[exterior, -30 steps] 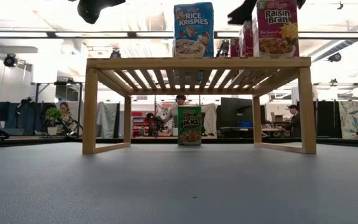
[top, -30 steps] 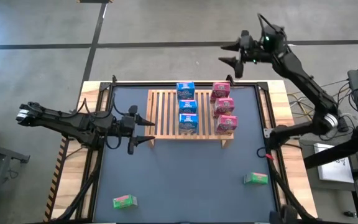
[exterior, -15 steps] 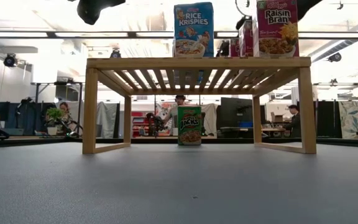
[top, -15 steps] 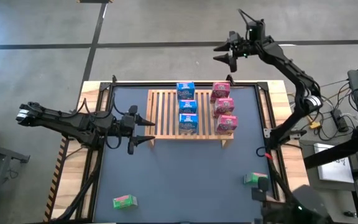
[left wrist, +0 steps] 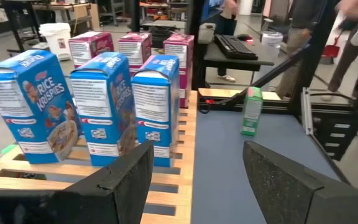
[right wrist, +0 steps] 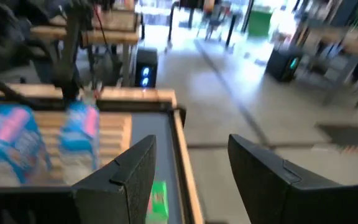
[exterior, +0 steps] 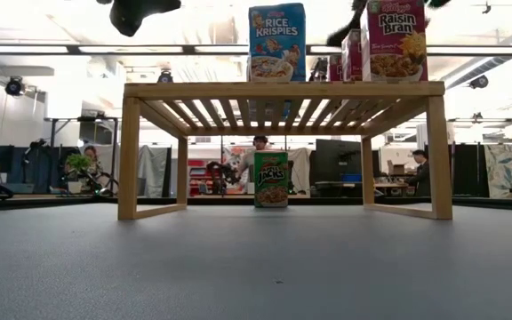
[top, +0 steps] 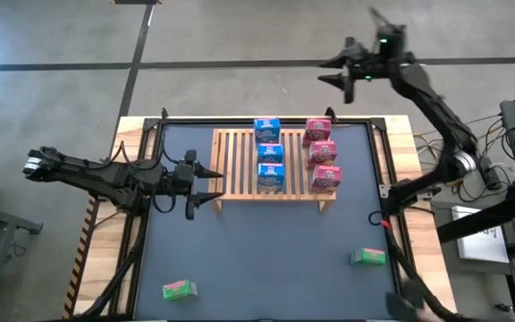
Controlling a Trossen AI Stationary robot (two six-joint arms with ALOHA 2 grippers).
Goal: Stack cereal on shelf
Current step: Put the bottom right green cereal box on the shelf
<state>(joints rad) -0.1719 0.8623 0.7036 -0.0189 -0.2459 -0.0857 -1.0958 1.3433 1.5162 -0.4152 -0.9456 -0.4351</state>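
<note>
Right gripper [top: 345, 73] sits high beyond the table's far edge, fingers spread, carrying nothing; left gripper [top: 206, 186] hovers just off the shelf's [top: 240, 152] left end, also spread and empty. High view: shelf holds three blue boxes [top: 269, 154] in a column and three pink boxes [top: 321, 154] to their right, all upright; left slats are bare. One green box [top: 179, 289] lies on the tabletop near-left, another green box [top: 367, 258] near-right, both well apart from the shelf. Judging by that, blue and pink are done and the green row is the step in hand; next move calls for an arm to drop to a lying green box, grip it across its narrow faces and stand it on the bare slats. Low view: shelf [exterior: 283, 91] with Rice Krispies box [exterior: 276, 42] and Raisin Bran box [exterior: 396, 40] on top; a third green box [exterior: 271, 179] stands upright on the table, seen under it. Left wrist view: blue boxes [left wrist: 98, 106] close, pink behind, upright green box [left wrist: 251, 111] beyond on the table. Right wrist view: blurred, one green box [right wrist: 158, 200] between the fingers' line of sight, far below.
</note>
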